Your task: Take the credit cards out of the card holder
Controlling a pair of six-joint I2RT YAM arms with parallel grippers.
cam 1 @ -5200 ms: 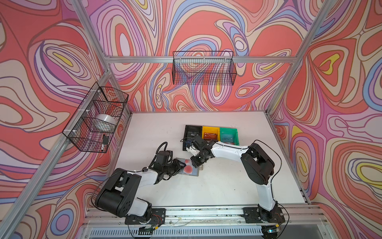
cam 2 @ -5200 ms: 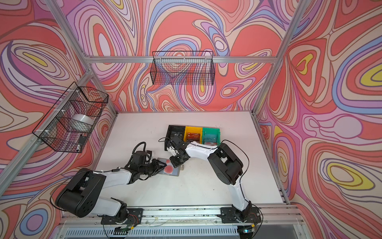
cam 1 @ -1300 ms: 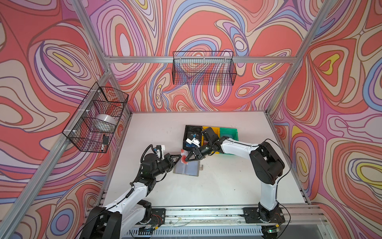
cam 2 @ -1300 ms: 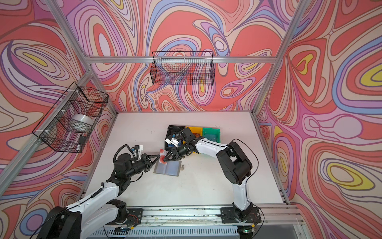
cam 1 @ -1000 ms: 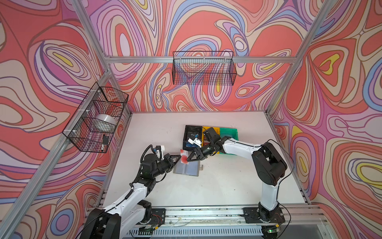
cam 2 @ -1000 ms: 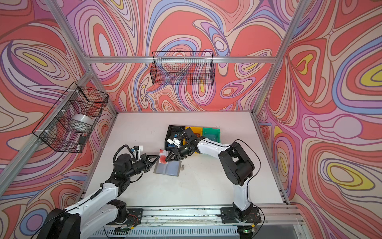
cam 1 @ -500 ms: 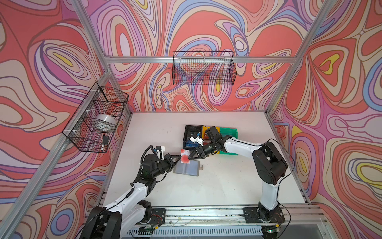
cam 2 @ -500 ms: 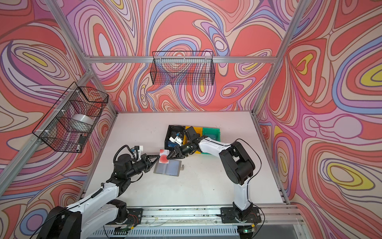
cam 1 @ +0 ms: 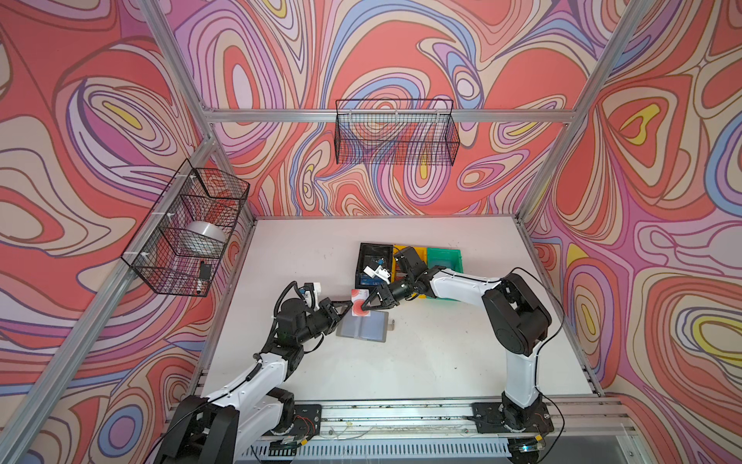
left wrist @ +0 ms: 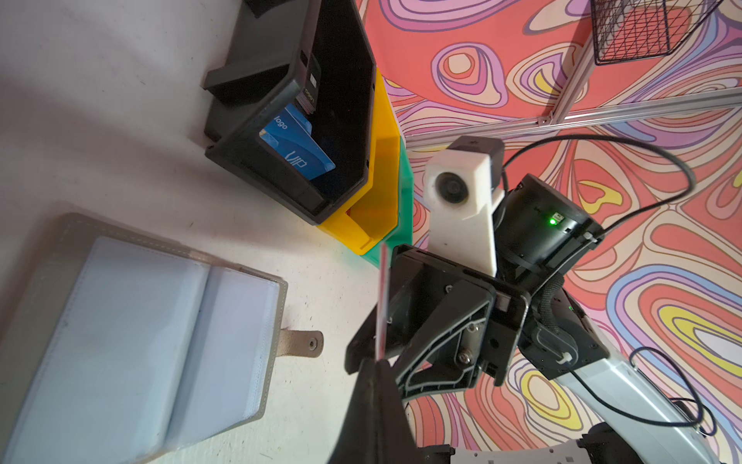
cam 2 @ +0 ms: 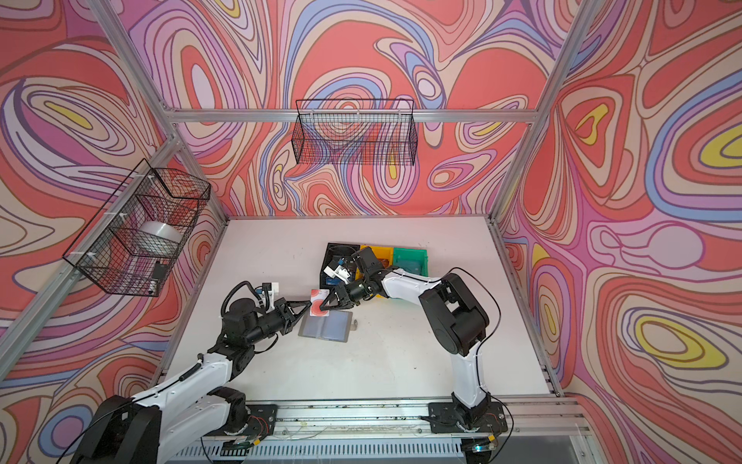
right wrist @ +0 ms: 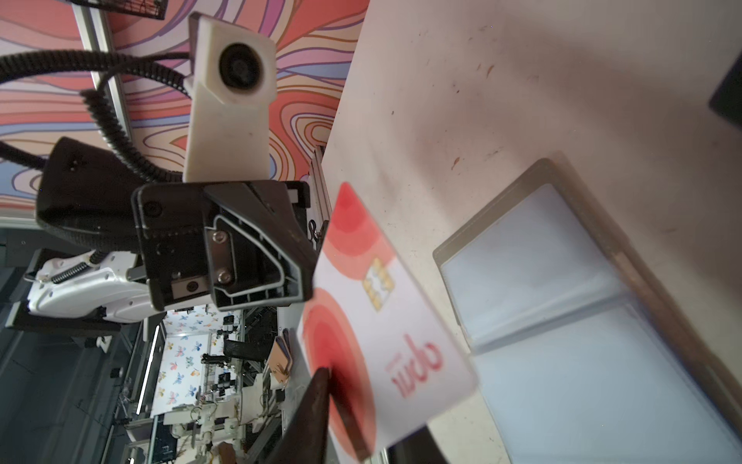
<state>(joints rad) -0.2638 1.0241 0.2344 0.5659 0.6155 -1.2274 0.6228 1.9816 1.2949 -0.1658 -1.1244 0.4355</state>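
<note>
Two grippers, one card between them.

- Pale card (cam 1: 358, 299) with a red circle: held upright in the air over the table (cam 1: 321, 249), close to the card holder (cam 1: 363, 327) and clear of it.
- Card holder: lies open and flat on the table, sleeves up.
- Left gripper (cam 1: 350, 307): pressed together on one edge of the pale card.
- Right gripper (cam 1: 363, 307): closing on the same card from the opposite side, at the red circle.

Both top views show the two gripper tips meeting at the card (cam 2: 319, 301), with the holder (cam 2: 325, 327) just nearer the robot's base.

Left wrist view only:
- the pale card (left wrist: 381, 305) edge-on, a thin line;
- a blue card (left wrist: 297, 148) leaning inside the black bin (left wrist: 249, 160), with the yellow bin (left wrist: 377, 193) and green bin (left wrist: 404, 189) ranked behind it;
- the holder's snap tab (left wrist: 301, 343) flat on the table.

Right wrist view only: the card's face (right wrist: 401, 321) — gold chip (right wrist: 377, 283), red lettering, somewhat blurred — and a finger (right wrist: 317, 401) of the right gripper lying on the red circle.
</note>
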